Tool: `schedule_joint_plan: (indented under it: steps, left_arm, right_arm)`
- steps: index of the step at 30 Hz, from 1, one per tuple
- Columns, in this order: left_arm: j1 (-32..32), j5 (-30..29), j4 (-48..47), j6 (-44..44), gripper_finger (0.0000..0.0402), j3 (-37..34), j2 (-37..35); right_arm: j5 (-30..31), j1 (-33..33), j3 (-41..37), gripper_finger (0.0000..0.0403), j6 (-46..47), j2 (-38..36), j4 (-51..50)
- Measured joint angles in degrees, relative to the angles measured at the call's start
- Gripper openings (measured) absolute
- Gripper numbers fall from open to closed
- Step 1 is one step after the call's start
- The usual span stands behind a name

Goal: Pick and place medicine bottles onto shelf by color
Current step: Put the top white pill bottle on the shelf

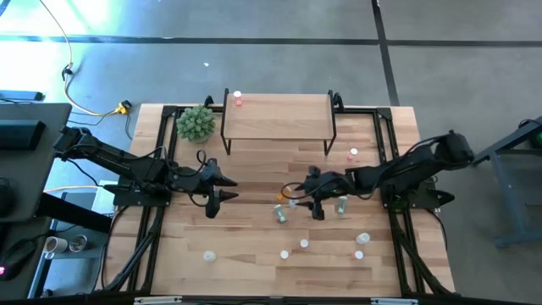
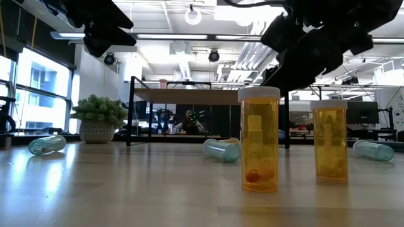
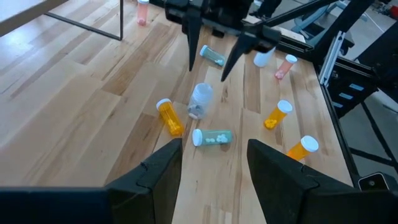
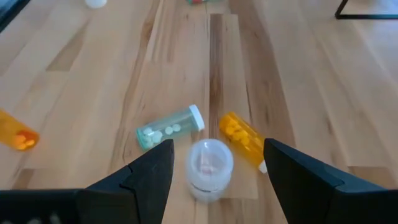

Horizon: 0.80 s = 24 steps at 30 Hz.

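Medicine bottles lie scattered over the table's near half. A clear bottle [image 4: 209, 163] stands upright, with a green bottle [image 4: 170, 132] and an orange bottle [image 4: 244, 138] lying just beyond it. My right gripper [image 4: 217, 180] hangs open over this cluster [image 1: 284, 203], one finger to each side of the clear bottle and touching nothing. My left gripper [image 3: 214, 168] is open and empty at the table's left middle [image 1: 230, 189], raised. The shelf [image 1: 278, 116] stands at the far centre with one pink bottle [image 1: 238, 100] on its top.
A green spiky plant [image 1: 196, 124] sits left of the shelf. Two orange bottles [image 2: 259, 139] [image 2: 329, 140] stand upright near the front edge. A pink bottle [image 1: 353, 154] stands right of the shelf, and more bottles [image 1: 209, 254] [image 1: 362, 240] lie near the front. Black rails [image 1: 388, 144] run along both sides.
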Motion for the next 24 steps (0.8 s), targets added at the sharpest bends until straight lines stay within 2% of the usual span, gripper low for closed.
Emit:
schedule_joint_plan:
  steps: [9, 20, 24]
  left_arm:
    - [0.0, 0.0, 0.0, 0.0, 0.0172, 0.0, 0.0]
    - [0.0, 0.0, 0.0, 0.0, 0.0172, 0.0, 0.0]
    - [0.0, 0.0, 0.0, 0.0, 0.0172, 0.0, 0.0]
  right_arm:
    - [-1.1, 0.1, 0.0, 0.024, 0.9, 4.7, 3.5]
    - [-1.5, 0.2, 0.0, 0.024, 2.0, 7.1, 3.9]
    - [-1.5, 0.4, 0.0, 0.0224, 2.0, 7.1, 3.9]
